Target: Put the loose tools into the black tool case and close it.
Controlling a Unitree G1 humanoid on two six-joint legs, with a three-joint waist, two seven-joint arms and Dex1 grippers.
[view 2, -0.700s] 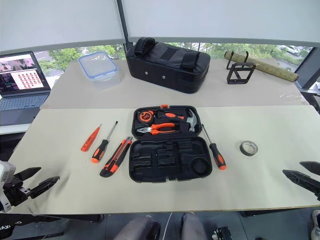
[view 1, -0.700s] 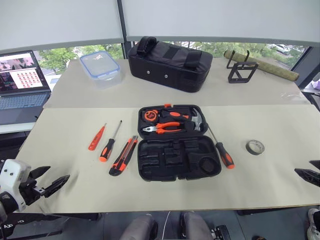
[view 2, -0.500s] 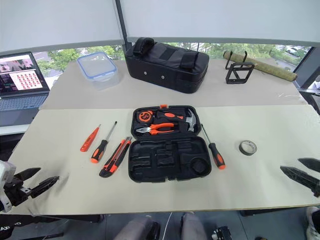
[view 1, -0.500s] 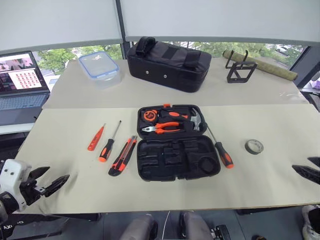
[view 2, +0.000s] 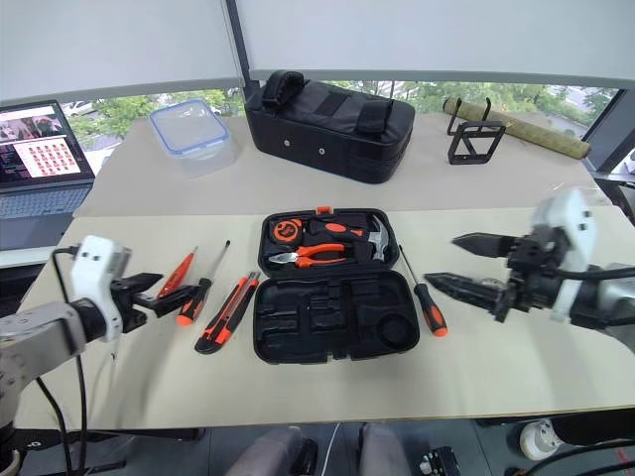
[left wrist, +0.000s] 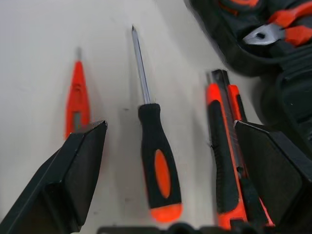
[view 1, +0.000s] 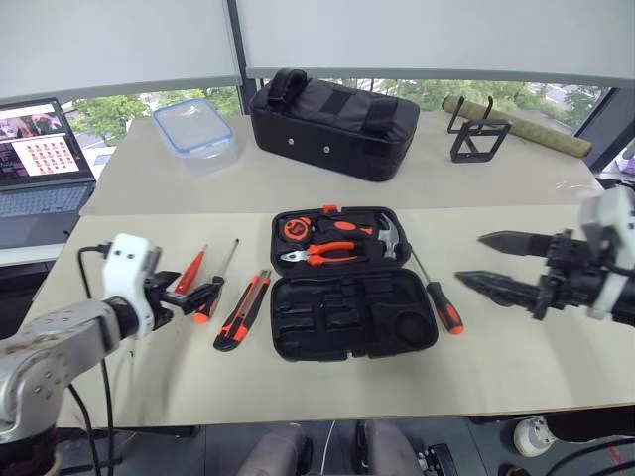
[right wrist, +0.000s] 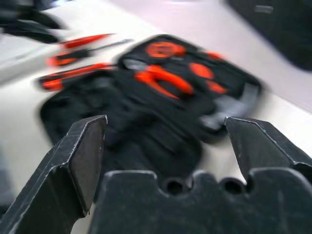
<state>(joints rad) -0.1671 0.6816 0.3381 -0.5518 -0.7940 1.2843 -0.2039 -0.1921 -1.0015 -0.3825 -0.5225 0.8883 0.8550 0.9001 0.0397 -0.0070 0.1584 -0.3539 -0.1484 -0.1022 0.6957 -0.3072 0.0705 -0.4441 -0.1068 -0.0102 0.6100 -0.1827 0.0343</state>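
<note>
Left gripper (left wrist: pixel 165 161): jaws wide, empty, over black-and-orange screwdriver (left wrist: pixel 158 161) | Right gripper (view 1: pixel 486 263): jaws wide, empty | black tool case (view 1: pixel 352 283): open on counter (view 1: pixel 298 382)

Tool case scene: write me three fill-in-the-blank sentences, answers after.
1. The black tool case lies ____ on the table.
2. The utility knife lies on the robot's ____ side of the case.
3. The left gripper frames a black-and-orange ____ between its open fingers.

Answers: open; left; screwdriver
</note>
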